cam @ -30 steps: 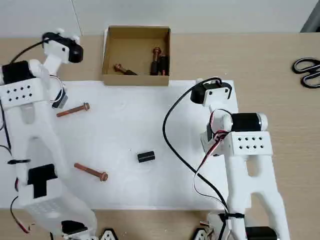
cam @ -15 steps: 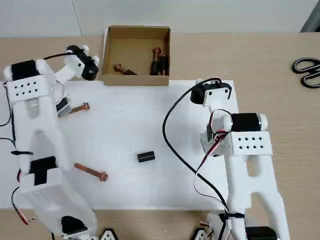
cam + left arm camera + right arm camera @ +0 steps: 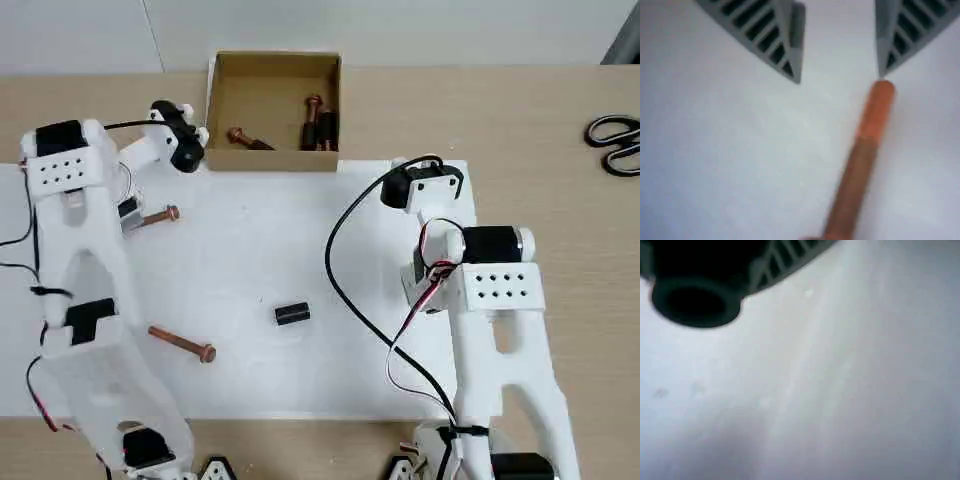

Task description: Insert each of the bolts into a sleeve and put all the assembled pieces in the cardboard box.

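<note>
Pale wooden desk [image 3: 520, 110] carries a white sheet [image 3: 250, 250]. From above, the cardboard box [image 3: 270, 158] sits at the sheet's far edge with assembled pieces [image 3: 318, 122] inside. The far bolt [image 3: 155, 216] lies beside the left arm [image 3: 75, 230], the near bolt [image 3: 182, 344] lies closer to the arm bases, and a black sleeve [image 3: 292, 313] rests between the arms. Scissors [image 3: 615, 140] lie off to the right.

Left wrist view: the left claw [image 3: 839, 75] stands apart, one fingertip just beside the far bolt's end.

Right wrist view: the right claw [image 3: 725, 265] is clamped on a second sleeve [image 3: 695, 302] above the sheet.
</note>
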Robot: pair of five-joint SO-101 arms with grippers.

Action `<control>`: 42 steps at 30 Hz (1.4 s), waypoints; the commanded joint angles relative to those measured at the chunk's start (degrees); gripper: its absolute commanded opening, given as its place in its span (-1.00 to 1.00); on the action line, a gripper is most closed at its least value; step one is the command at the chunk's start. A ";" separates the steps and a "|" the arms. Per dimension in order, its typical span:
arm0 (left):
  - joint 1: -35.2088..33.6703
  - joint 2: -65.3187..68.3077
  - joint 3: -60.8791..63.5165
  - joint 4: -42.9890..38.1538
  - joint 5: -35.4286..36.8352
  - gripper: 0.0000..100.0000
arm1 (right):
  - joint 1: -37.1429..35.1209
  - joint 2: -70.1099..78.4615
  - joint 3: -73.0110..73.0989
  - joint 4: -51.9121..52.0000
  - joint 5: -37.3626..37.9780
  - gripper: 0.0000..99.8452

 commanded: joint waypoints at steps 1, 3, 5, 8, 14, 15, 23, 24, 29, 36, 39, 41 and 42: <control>1.14 2.64 -6.99 0.00 -1.58 -0.81 | 0.22 -1.63 -0.26 -0.75 0.53 -0.99; 1.85 5.01 -10.95 1.67 -1.85 -0.81 | 0.40 -1.80 -0.26 -0.84 0.53 -0.99; 2.81 7.21 -15.08 3.96 -1.85 -0.81 | 0.40 -1.98 -0.26 -0.84 0.53 -0.99; 4.13 9.41 -18.77 5.63 -1.76 -0.81 | 0.40 -1.98 -0.26 -0.84 0.53 -0.99; 4.13 9.76 -16.48 5.71 -1.49 -0.81 | 0.48 -2.07 -0.26 -0.84 0.53 -0.99; 4.04 9.76 -15.96 5.71 -1.49 -0.81 | 0.48 -2.07 -0.26 -0.84 0.53 -0.99; 3.87 2.99 -5.05 5.63 -1.85 -0.81 | 0.48 -2.07 -0.26 -0.84 0.53 -0.99; 4.22 2.90 -4.00 5.63 -1.85 -0.81 | 0.48 -2.07 -0.26 -0.84 0.53 -0.99; 4.40 2.99 -3.56 4.40 -1.85 -0.81 | 0.48 -2.07 -0.26 -0.84 0.53 -0.99; 4.31 8.09 -5.67 1.85 -1.85 -0.81 | 0.48 -2.07 -0.26 -0.84 0.53 -0.99; 4.31 11.52 -8.92 1.93 -1.76 -0.81 | 0.48 -2.07 -0.26 -0.75 0.53 -0.99; 4.31 13.36 -10.68 2.20 -1.67 -0.81 | 0.48 -2.07 -0.26 -0.75 0.53 -0.99; 4.31 14.15 -11.47 2.81 -1.67 -0.81 | 0.48 -2.07 -0.26 -0.75 0.53 -0.99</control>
